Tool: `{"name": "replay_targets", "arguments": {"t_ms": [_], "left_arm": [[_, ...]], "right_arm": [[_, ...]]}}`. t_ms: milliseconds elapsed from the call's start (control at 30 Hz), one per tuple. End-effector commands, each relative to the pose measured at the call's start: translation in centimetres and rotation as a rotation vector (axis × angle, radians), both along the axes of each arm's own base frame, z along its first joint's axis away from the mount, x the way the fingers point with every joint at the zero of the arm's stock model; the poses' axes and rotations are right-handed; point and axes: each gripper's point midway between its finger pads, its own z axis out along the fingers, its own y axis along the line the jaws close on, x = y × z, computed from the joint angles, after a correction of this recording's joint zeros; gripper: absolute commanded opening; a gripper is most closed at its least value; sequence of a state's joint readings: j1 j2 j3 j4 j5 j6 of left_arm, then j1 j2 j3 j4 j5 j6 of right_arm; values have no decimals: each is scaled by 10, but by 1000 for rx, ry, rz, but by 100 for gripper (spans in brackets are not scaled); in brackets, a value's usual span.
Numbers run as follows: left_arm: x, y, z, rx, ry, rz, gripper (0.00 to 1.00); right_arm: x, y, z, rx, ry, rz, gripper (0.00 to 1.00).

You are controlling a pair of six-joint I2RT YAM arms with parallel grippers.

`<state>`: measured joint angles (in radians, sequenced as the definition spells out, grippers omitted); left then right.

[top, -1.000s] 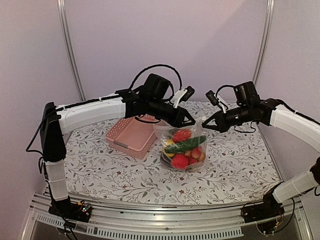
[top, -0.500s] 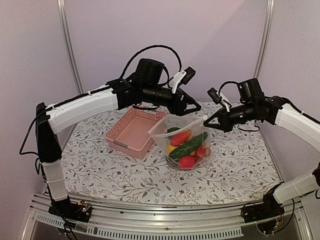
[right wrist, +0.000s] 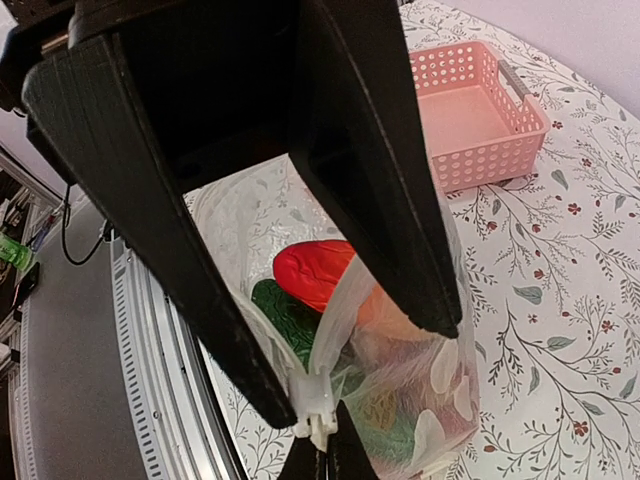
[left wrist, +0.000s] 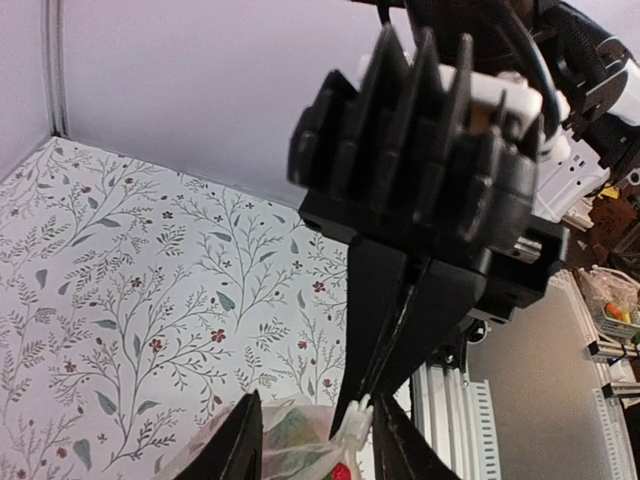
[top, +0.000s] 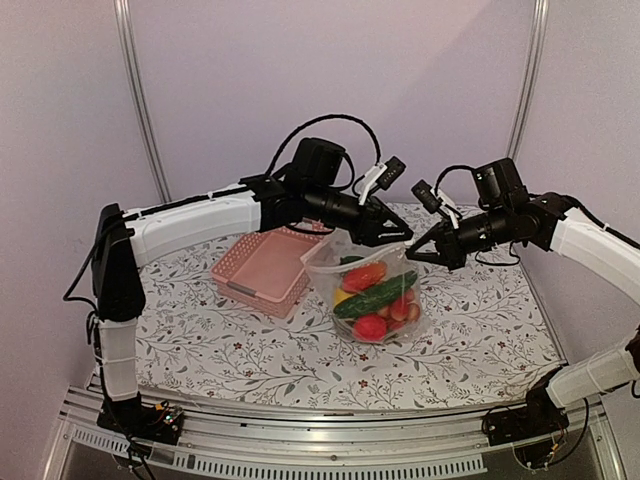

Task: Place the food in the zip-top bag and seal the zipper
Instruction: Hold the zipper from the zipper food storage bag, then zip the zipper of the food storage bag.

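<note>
**Zip-top bag (top: 322, 268) held up at one corner, left gripper (top: 398, 238) back down at its mouth**

Half a second ago the left gripper stood lifted above the mouth of the bag. Now we see it lower again, at the mouth edge and very near to the right gripper (top: 410, 252). Compared with one second ago, it sits further along the mouth, toward the right arm. The right gripper has kept almost the same place. The cucumber (top: 375, 296) inside lies more tilted than one second ago.

The left fingers (right wrist: 180, 260) stand clearly apart, one on each side of the upper part of the bag. The plastic passes loosely between them and they do not clamp it. One fingertip ends just beside the zipper (right wrist: 315, 412); we cannot tell if it touches. The right fingers (left wrist: 375, 320) are pressed fully together on the end of the zipper, the pale strip at the mouth edge, and they hold this corner up.

The zip-top bag stands on the flowered table (top: 200, 340), just beside the pink basket (top: 250, 292), with its mouth upward. The food (top: 370, 325) is inside it: red pieces, the green cucumber and a yellow piece.
</note>
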<state>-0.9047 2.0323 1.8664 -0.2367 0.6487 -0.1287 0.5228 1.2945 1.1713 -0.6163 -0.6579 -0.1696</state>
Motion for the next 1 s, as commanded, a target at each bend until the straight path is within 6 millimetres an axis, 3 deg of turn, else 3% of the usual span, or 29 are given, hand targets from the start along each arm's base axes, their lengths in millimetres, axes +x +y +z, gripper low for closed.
{"name": "replay_targets", "arguments": {"t_ms": [0, 533, 967], "left_arm": [[-14, -5, -7, -19, 15, -80, 33], [-17, 5, -11, -7, 39, -81, 4], [-1, 24, -12, 21, 56, -1, 0]], "right_arm": [[-6, 2, 21, 34, -47, 25, 0], [2, 1, 19, 14, -65, -5, 0], [19, -16, 27, 36, -99, -103, 0]]}}
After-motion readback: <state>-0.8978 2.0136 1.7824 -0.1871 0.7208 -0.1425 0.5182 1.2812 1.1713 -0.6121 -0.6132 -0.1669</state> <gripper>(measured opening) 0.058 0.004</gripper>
